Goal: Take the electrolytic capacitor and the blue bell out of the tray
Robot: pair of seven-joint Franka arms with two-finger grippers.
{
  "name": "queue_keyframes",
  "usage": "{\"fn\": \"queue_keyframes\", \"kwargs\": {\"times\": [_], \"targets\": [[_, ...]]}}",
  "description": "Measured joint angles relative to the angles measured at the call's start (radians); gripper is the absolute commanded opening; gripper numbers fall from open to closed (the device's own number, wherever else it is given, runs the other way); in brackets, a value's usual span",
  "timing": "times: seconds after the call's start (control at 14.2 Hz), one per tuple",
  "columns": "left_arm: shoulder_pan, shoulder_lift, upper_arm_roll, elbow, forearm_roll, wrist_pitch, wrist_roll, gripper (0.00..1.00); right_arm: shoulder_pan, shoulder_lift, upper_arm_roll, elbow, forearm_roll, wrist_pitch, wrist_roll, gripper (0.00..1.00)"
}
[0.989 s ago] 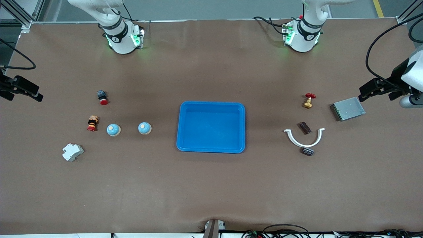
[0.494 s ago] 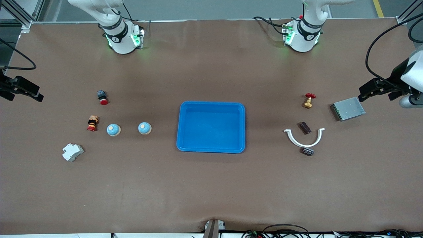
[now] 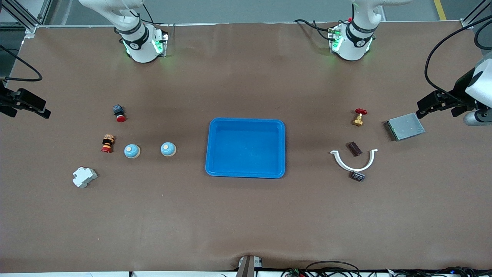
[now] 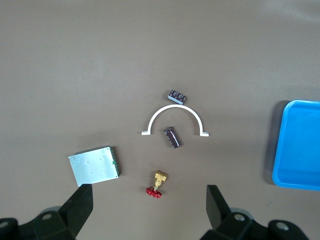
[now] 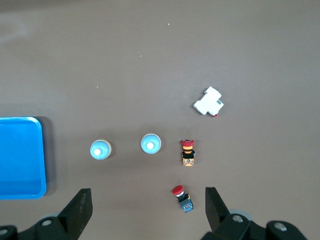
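Note:
Two blue dome bells [image 3: 132,151] [image 3: 168,149] sit toward the right arm's end of the table; they also show in the right wrist view [image 5: 150,143] [image 5: 100,149]. A dark brown capacitor [image 3: 354,149] lies inside a white arc [image 3: 354,164] toward the left arm's end. It also shows in the left wrist view [image 4: 172,137]. A second dark ridged part [image 3: 357,176] lies nearer the camera. A blue tray [image 3: 246,120] sits mid-table, empty. My left gripper [image 4: 148,192] is open, high over the table near the red valve. My right gripper [image 5: 147,195] is open, high beside a red push button.
A brass valve with a red wheel [image 3: 359,116] and a metal box [image 3: 404,126] lie near the capacitor. Two red push buttons [image 3: 119,113] [image 3: 108,143] and a white breaker [image 3: 84,177] lie near the bells. Both hands show at the front view's edges, left [image 3: 438,109] and right [image 3: 25,111].

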Motion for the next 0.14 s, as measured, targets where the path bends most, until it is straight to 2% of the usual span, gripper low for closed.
{"fn": "queue_keyframes", "kwargs": {"times": [0.14], "targets": [[0.0,0.0,0.0,0.0,0.0,0.0,0.0,1.0,0.0,0.0,0.0,0.0,0.0,0.0,0.0,1.0]]}}
